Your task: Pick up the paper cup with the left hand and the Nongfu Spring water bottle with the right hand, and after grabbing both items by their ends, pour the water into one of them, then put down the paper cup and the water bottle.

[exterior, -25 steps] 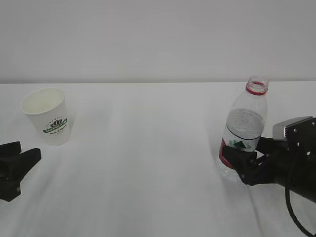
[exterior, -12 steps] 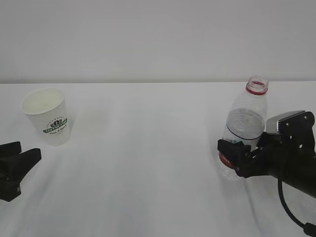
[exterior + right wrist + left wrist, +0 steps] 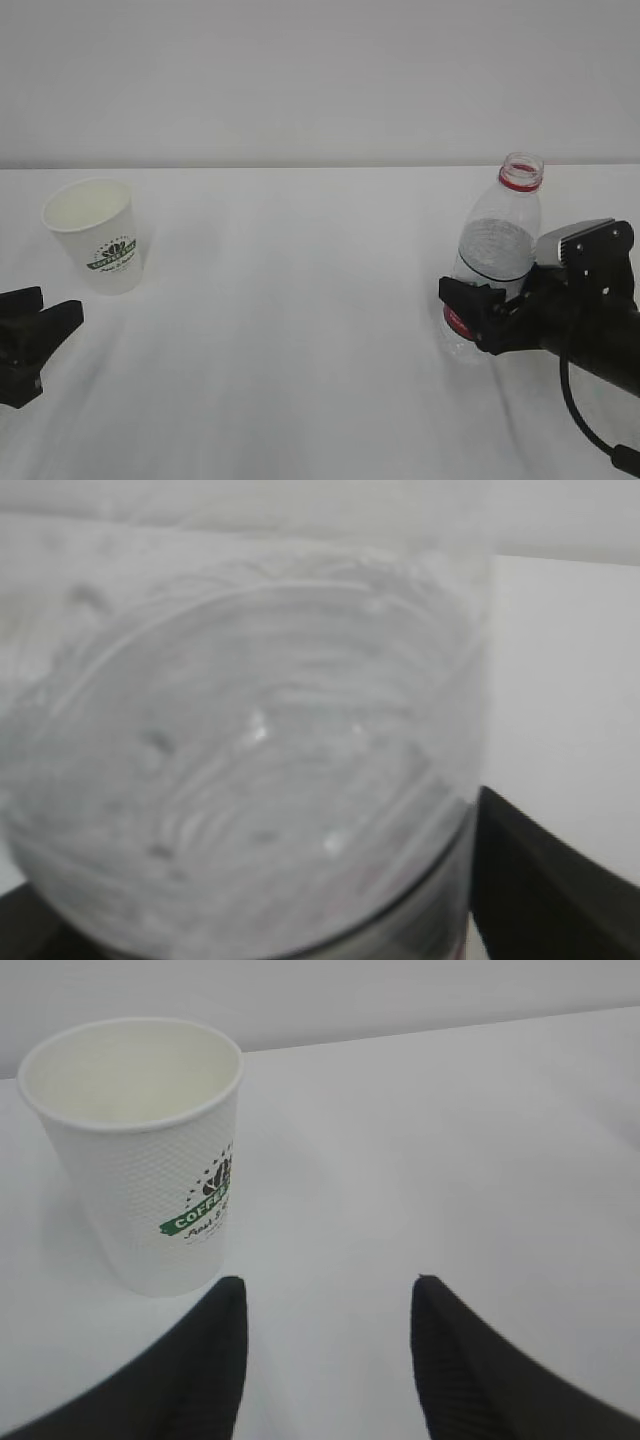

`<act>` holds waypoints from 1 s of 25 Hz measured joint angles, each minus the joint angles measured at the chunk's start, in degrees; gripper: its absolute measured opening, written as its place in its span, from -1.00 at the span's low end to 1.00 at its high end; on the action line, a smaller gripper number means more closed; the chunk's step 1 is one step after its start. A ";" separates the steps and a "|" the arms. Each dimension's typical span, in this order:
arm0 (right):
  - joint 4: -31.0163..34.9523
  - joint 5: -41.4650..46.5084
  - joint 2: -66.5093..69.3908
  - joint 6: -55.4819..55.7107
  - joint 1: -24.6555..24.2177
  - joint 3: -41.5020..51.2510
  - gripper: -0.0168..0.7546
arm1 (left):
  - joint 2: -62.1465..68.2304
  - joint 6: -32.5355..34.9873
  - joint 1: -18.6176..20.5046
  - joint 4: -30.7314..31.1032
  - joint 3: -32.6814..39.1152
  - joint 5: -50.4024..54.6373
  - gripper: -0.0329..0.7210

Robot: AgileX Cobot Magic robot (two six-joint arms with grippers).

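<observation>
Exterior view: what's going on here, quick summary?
The right gripper has its jaws around the lower part of the upright, uncapped water bottle; a firm grip can't be confirmed. The left gripper is open, short of the paper cup, which stands untouched on the white table.

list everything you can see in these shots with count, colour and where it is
white tapered paper cup with green logo: one, white, upright at left rear of the table, empty inside
clear ribbed plastic water bottle with red neck ring and red label: one, uncapped, upright at right
white table: one, white, under everything
white wall: one, behind the table
left hand: one, black, open, short of the cup, not touching
right hand: one, black, fingers either side of the bottle's lower part
</observation>
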 joint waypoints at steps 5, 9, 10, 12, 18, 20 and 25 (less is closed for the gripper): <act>-0.11 -0.13 0.00 0.00 0.00 0.00 0.51 | 0.00 0.00 0.00 0.00 0.00 0.00 0.12; -0.21 -0.13 0.00 0.00 0.00 0.00 0.35 | 0.00 0.00 0.00 0.00 0.00 0.00 0.12; -0.21 -0.13 0.00 0.00 0.00 0.00 0.32 | 0.00 0.00 0.00 0.00 0.00 0.00 0.12; -0.21 -0.13 0.00 0.00 0.00 0.00 0.27 | 0.00 0.00 0.00 0.00 0.00 0.00 0.12; -0.21 -0.21 0.00 0.00 0.00 0.00 0.22 | 0.00 0.00 0.00 0.00 0.00 0.00 0.12; -0.21 -0.21 0.00 0.00 0.00 0.00 0.22 | 0.00 0.00 0.00 0.00 0.00 0.00 0.12; -0.21 -0.21 0.00 0.00 0.00 0.00 0.21 | 0.00 0.00 0.00 0.00 0.00 0.00 0.08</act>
